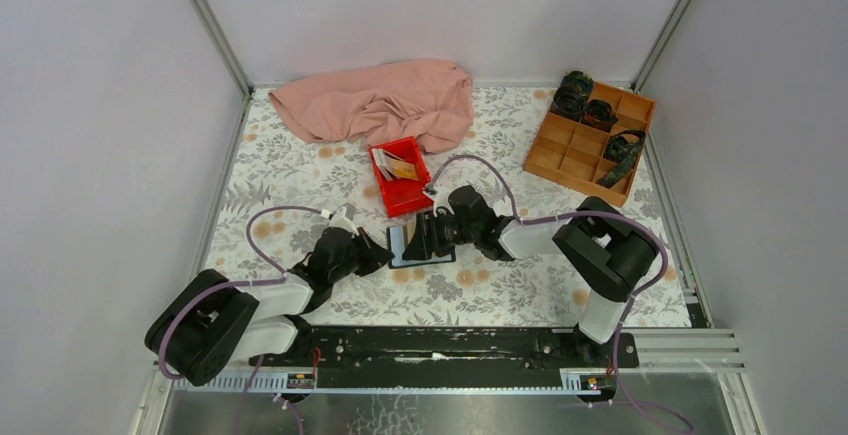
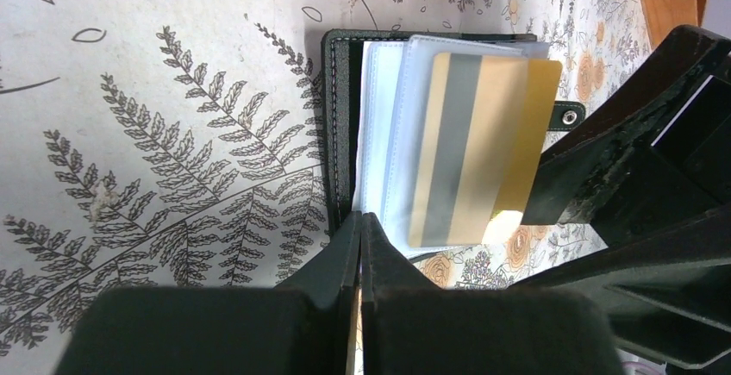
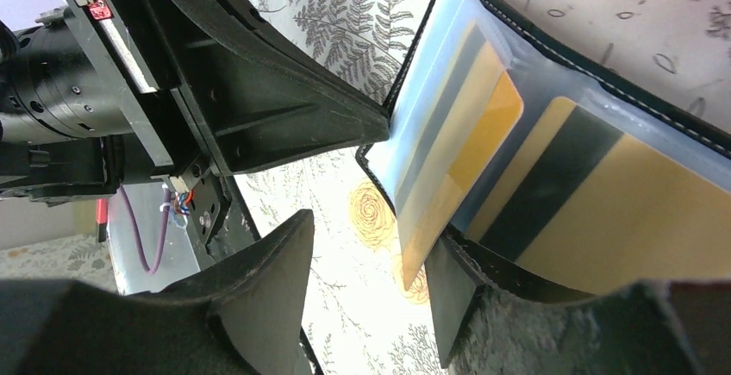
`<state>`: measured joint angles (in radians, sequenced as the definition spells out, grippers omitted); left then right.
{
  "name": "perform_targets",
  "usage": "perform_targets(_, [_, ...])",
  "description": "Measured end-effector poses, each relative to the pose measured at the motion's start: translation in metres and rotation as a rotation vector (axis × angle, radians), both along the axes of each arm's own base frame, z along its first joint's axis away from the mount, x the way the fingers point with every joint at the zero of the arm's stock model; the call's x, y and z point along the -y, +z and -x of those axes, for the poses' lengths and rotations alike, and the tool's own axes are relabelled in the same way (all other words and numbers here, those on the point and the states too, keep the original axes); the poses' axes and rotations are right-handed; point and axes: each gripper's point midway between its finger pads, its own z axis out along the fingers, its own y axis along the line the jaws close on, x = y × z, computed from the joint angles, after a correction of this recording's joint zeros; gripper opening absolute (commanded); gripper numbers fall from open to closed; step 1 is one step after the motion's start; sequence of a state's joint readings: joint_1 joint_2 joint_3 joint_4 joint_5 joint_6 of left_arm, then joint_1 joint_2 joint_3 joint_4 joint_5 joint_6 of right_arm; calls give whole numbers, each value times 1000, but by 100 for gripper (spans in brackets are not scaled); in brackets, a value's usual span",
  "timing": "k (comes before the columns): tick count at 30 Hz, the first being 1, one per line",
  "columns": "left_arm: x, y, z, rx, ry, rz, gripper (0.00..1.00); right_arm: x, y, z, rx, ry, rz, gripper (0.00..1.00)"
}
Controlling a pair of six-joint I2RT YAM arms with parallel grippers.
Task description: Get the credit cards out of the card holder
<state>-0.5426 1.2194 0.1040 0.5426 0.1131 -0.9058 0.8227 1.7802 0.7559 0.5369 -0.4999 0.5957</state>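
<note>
Now: card holder [image 2: 340, 125] lies open on the floral table [image 1: 280, 165], near the red tray [image 1: 408, 198]. Left gripper [image 2: 360, 224] pinched shut at its black edge. Right gripper [image 3: 369, 250] gapes wide, with the edge of a gold card [image 3: 461, 146] between its fingers.

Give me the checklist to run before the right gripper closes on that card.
1. Left gripper shut, tip against the card holder's edge: ok.
2. Right gripper open: ok.
3. Gold card's edge lies between the right fingers: ok.
4. That card free of its clear sleeve: not ok, it is only partly out.
5. Right fingers clear of the second gold card: cannot tell, as one finger overlaps it in the right wrist view.
6. Red tray has bare floor for another card: ok.
</note>
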Motion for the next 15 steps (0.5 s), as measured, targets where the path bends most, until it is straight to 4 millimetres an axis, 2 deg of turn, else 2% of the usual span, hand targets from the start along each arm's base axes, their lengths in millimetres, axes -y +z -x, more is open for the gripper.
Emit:
perform_targets(6, [1,0,-1,2,-1,2,0,15,1,-6,8,-32,18,51])
perform_targets(8, [2,1,-2,3,-2,4,0,19,0,-7,8,-39,24,41])
perform_targets(12, [2,1,-3,3,-3,4,0,24,-4,-7,12,-46,37,6])
perform_targets(13, [2,1,-3,3,-3,5,0,25,-5,-8,13,-51,41,1])
perform_targets(15, [2,1,-3,3,-3,5,0,27,-7,-9,10,-61,52,0])
